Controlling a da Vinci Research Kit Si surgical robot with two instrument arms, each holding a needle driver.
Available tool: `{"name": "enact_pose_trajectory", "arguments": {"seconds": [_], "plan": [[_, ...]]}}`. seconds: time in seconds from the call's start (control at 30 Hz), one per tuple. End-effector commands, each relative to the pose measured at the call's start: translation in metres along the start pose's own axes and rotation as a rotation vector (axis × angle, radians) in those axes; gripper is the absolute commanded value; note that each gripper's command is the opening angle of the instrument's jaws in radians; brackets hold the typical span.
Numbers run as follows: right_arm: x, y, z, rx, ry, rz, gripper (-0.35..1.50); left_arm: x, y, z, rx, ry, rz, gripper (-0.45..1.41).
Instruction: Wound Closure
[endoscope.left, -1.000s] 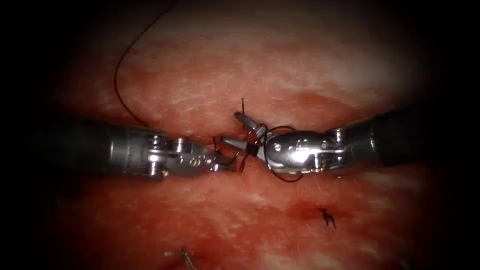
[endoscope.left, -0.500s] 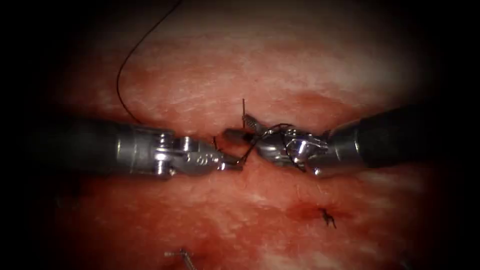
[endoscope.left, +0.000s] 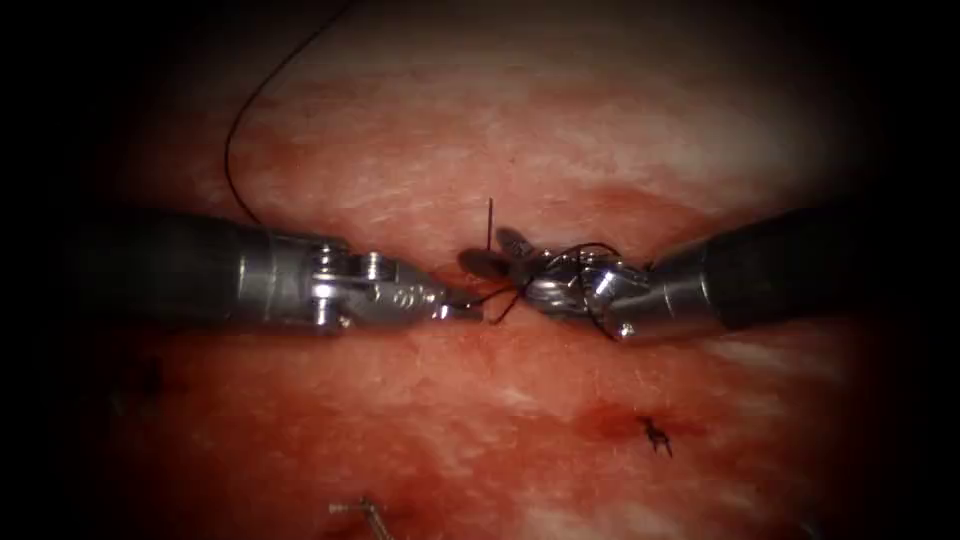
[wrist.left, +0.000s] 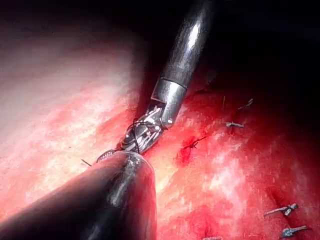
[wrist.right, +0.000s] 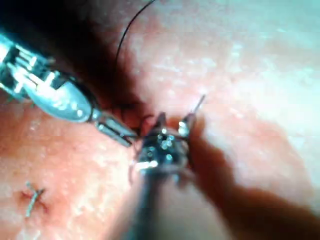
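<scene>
Over the pink pork tissue (endoscope.left: 420, 180), your left steel tool (endoscope.left: 468, 311) is clamped on thin dark thread (endoscope.left: 229, 160) looped round the gaping right steel tool (endoscope.left: 487, 250), so pull gently.

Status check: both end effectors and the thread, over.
Left end effector shut on thread. Right end effector open, thread looped round it. Cut end of thread upright beside it.

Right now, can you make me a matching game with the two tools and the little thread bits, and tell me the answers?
1. left tool
2. right tool
3. dark knot
4. short thread end

A. stands upright beside the open jaws
B. jaws shut on the thread
C. jaws open, holding nothing, thread looped around it
D. sits on the tissue below the right tool's shaft

Pairs: 1-B, 2-C, 3-D, 4-A.
</scene>
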Motion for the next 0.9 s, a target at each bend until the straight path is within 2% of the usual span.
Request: {"name": "enact_pose_trajectory", "arguments": {"seconds": [0.03, 0.27, 0.63, 0.9], "plan": [[-0.0006, -0.0003, 0.0008, 0.001, -0.002, 0.007, 0.53, -0.0001, 0.0002, 0.0007, 0.000, -0.001, 0.000, -0.45], [-0.0004, -0.0001, 0.0028, -0.016, -0.009, 0.095, 0.49, 0.0000, 0.0003, 0.0006, 0.000, -0.001, -0.001, -0.45], [-0.0011, 0.0011, 0.0047, -0.035, -0.046, 0.116, 0.53, -0.0001, 0.0003, 0.0005, -0.001, -0.001, 0.000, -0.45], [-0.0009, 0.0002, 0.0056, -0.016, -0.038, 0.129, 0.21, -0.0005, 0.0003, 0.0003, 0.001, -0.003, -0.003, -0.45]]}}
